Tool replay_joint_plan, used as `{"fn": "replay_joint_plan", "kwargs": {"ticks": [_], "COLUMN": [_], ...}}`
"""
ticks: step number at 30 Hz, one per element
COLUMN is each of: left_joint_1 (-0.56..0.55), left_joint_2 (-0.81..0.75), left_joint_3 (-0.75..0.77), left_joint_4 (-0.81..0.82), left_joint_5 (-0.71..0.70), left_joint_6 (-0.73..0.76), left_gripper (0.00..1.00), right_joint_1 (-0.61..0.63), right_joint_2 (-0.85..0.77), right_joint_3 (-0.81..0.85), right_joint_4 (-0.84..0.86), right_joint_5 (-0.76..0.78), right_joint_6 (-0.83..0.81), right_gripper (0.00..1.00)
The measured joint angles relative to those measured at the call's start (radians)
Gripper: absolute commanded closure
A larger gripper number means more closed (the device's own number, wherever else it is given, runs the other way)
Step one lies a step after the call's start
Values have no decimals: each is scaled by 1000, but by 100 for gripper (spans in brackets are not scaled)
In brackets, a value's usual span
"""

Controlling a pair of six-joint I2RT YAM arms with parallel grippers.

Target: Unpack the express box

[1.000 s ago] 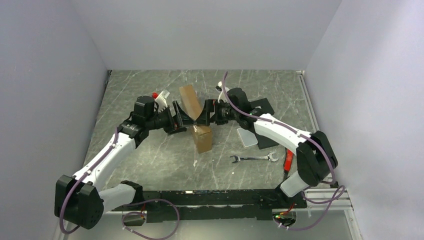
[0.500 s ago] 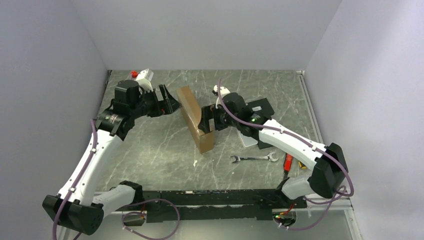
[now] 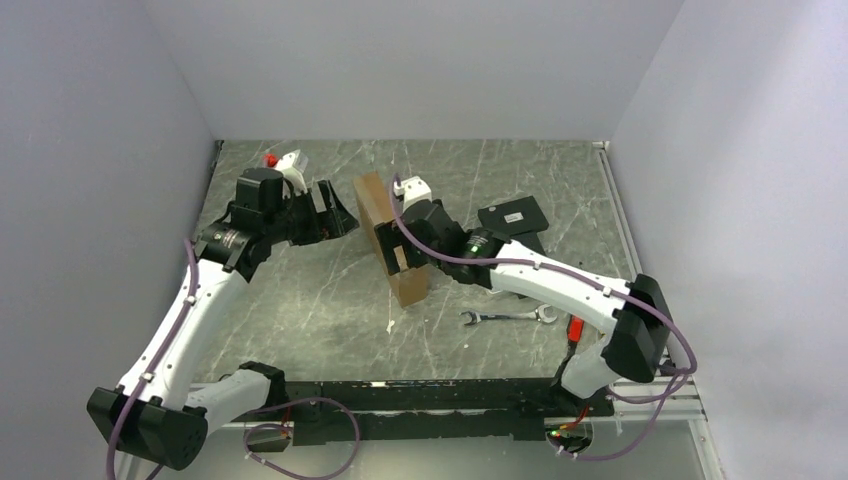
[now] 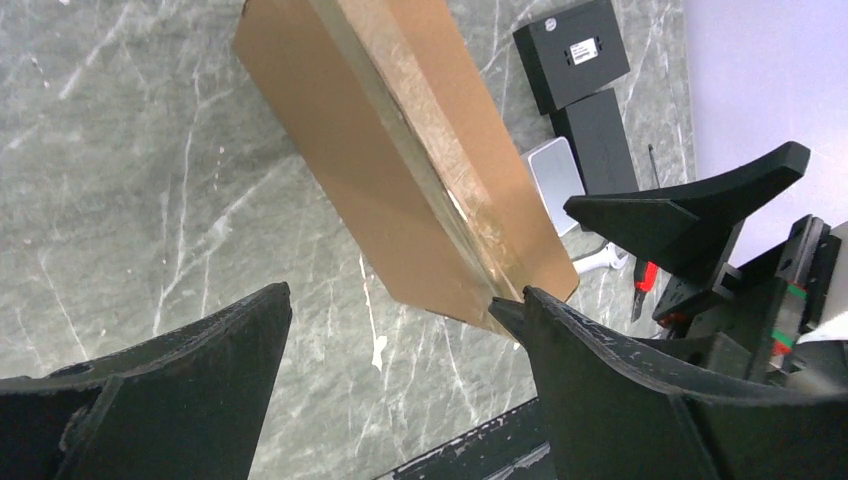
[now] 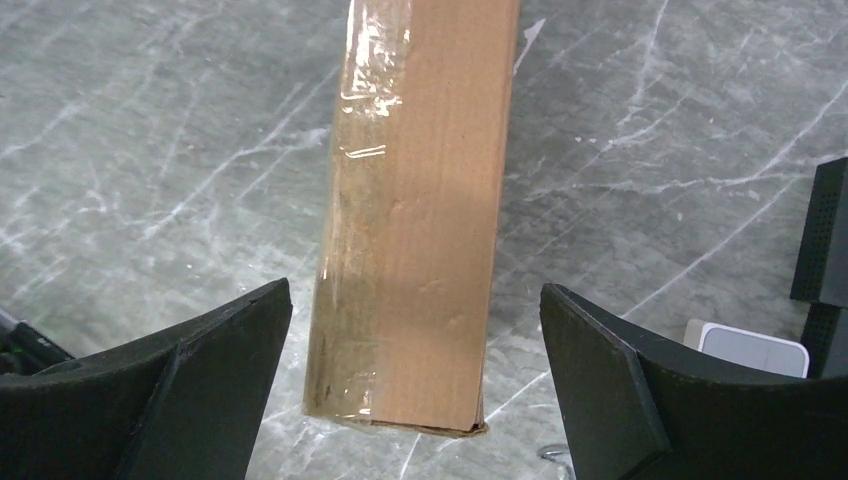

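The express box (image 3: 370,205) stands on a narrow edge mid-tabletop (image 3: 300,300), unheld, so a stray nudge could topple it. The right arm reaches over it, right fingers (image 5: 200,370) spread wide to either side, empty. The left arm is raised beside it, left fingers (image 4: 180,390) wide open, clear of the cardboard.

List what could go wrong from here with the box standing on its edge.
1. The express box stands on a narrow edge. The right gripper is open around it and the left gripper is open, apart from it. Neither grips it, so a nudge may tip it.
2. Clear tape covers its seam, so pulling the lid could drag the whole box.
3. If it falls rightward, it may land on the wrench or black boxes.
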Motion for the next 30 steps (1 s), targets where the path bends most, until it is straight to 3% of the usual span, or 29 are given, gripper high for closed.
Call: {"fn": "replay_joint_plan", "kwargs": {"ticks": [6, 10, 13, 20, 25, 30], "left_joint_1": [0, 0, 0, 0, 0, 0], "left_joint_2": [-5, -10, -18, -43, -45, -35], "left_joint_3": [-32, -34, -34, -8, 16, 17], "left_joint_4": [-3, -3, -12, -65, -67, -64], "left_joint_5": [11, 9, -5, -93, -120, -120], "left_joint_6": [-15, -15, -8, 34, 58, 71], "left_gripper": [11, 11, 11, 11, 11, 11], "right_joint_1": [38, 48, 39, -128, -298, -327], "right_joint_2": [81, 100, 82, -36, -117, -64], "right_joint_3": [41, 48, 28, -121, -302, -439], "right_joint_4": [-48, -58, -30, 85, 266, 520], "right_joint_5": [74, 101, 78, -154, -416, -655], "right_joint_6": [10, 38, 73, 175, 296, 446], "right_gripper": [4, 26, 30, 35, 35, 33]}}
